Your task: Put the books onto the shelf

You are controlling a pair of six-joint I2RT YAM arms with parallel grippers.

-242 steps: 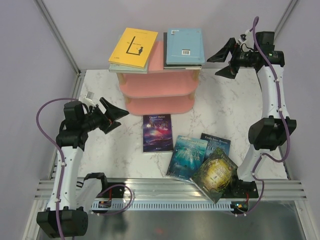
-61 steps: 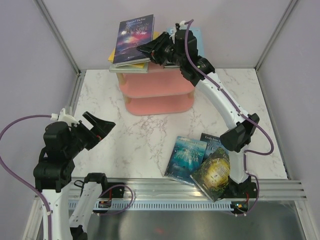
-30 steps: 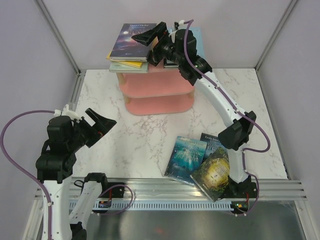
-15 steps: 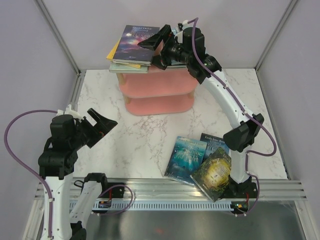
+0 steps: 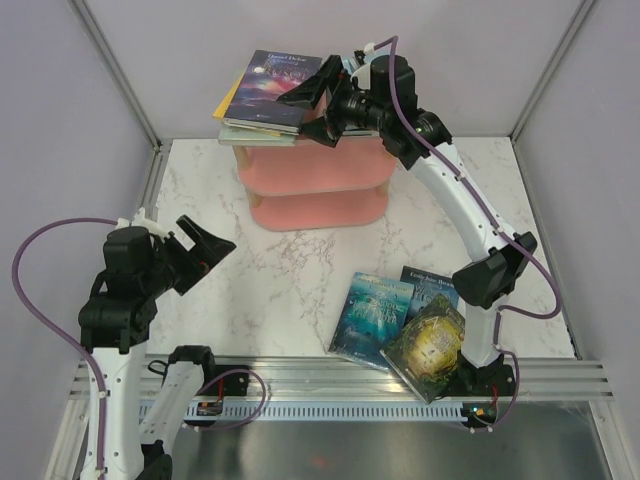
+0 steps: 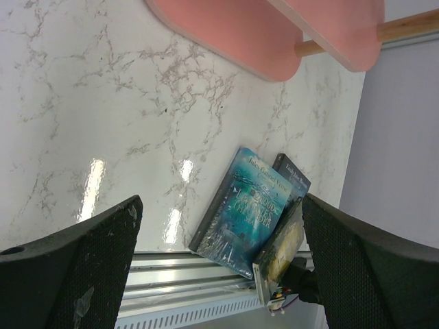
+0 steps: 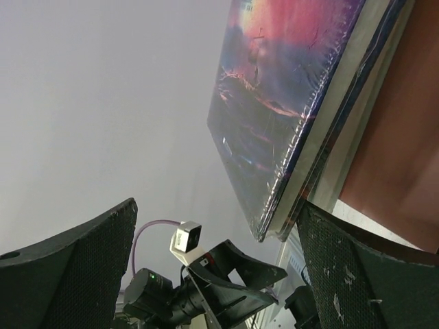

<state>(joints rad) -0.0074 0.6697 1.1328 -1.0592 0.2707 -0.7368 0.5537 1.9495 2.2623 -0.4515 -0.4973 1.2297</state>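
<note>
Nearest you, at the front right of the white veined marble counter [image 5: 285, 275], three glossy paperbacks lie fanned and overlapping: the green-gold book [image 5: 428, 347] on top and closest to the edge, the teal book [image 5: 372, 315] to its left, and the dark blue book [image 5: 432, 283] partly tucked behind. Your left gripper [image 5: 208, 240] hovers over the counter's left side, its black textured jaws spread wide with nothing between them. Its wrist view looks past them onto those same three books and catches bright glare on the polished stone, which the overhead view does not show. Farther back stands the pink shelf [image 5: 320, 207], with oval round-ended boards on pale wooden supports. At the left end of its top board sits a stack with the purple galaxy book [image 5: 272, 85] uppermost, above the yellow book [image 5: 227, 102]. Your right gripper [image 5: 300, 115] is at that stack's right edge, jaws wide and gripping nothing. Only its wrist view shows the wrinkled shrink-wrap on the cover and the layered edges beneath
</note>
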